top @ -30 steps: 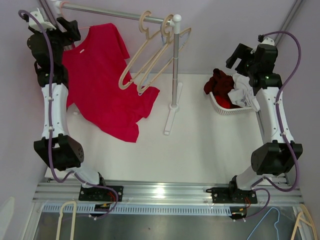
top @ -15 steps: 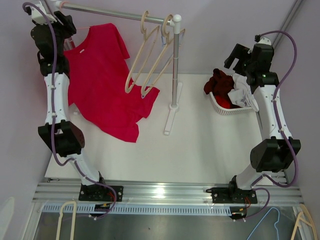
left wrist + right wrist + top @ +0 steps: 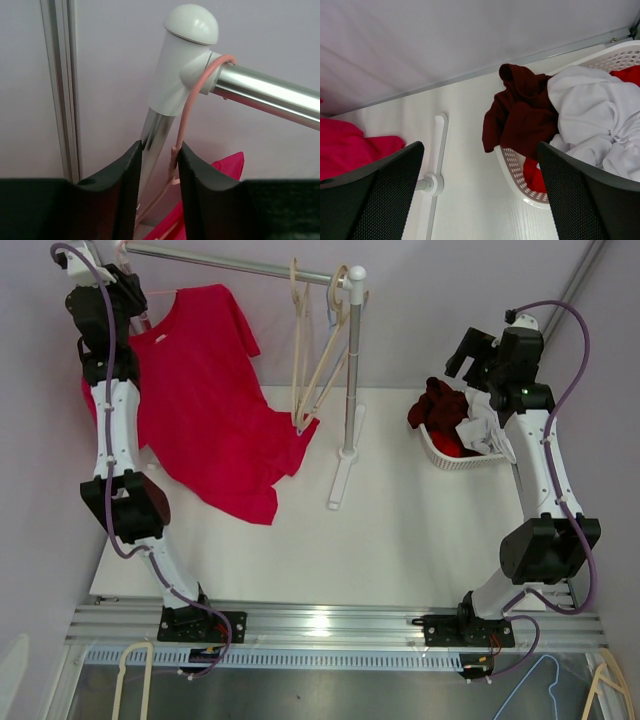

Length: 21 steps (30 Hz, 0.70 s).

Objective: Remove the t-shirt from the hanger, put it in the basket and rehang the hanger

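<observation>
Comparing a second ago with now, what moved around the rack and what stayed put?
The left gripper came down to the left end of the rail and now straddles the hook of the pink hanger; whether it grips is unclear. The empty hangers swung from splayed leftward to nearly edge-on. The right gripper edged down, open. The t-shirt and basket are unchanged.

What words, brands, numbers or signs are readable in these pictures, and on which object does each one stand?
None: no text can be read in any view.
The t-shirt has a small white neck label with no readable text; the white basket and the metal rail show no print, label or number.
</observation>
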Available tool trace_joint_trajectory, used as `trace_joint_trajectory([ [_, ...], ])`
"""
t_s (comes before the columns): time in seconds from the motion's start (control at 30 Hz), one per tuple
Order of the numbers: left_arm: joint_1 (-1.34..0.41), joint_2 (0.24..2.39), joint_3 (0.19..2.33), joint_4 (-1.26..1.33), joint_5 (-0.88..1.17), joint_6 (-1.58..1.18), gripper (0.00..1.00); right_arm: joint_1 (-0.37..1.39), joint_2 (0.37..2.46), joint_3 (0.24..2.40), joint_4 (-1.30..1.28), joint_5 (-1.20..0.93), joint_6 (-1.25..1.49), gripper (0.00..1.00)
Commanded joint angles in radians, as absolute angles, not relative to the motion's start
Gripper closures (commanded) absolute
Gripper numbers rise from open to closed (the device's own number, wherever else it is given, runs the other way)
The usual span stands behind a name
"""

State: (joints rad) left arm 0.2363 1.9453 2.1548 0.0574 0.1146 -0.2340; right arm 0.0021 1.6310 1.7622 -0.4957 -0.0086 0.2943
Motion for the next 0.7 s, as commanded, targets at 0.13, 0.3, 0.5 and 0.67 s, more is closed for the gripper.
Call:
trace_joint_trajectory([
  [0.13,0.239,1.96,2.197,0.044,0.181,-0.259,0.95,0.035,1.657,1.802,-0.459,0.029,0.285,0.0],
  [0.3,0.241,1.953,2.226,0.041,0.215,-0.284,0.99,0.043,1.658,1.802,-0.454,0.029,0.284,0.0],
  [0.5,0.236,1.948,2.287,0.014,0.241,-0.307,0.99,0.046,1.655,1.806,-0.457,0.026,0.281,0.01],
  [0.67,0.224,1.927,2.292,0.009,0.268,-0.308,0.99,0.046,1.651,1.798,-0.46,0.029,0.278,0.01],
])
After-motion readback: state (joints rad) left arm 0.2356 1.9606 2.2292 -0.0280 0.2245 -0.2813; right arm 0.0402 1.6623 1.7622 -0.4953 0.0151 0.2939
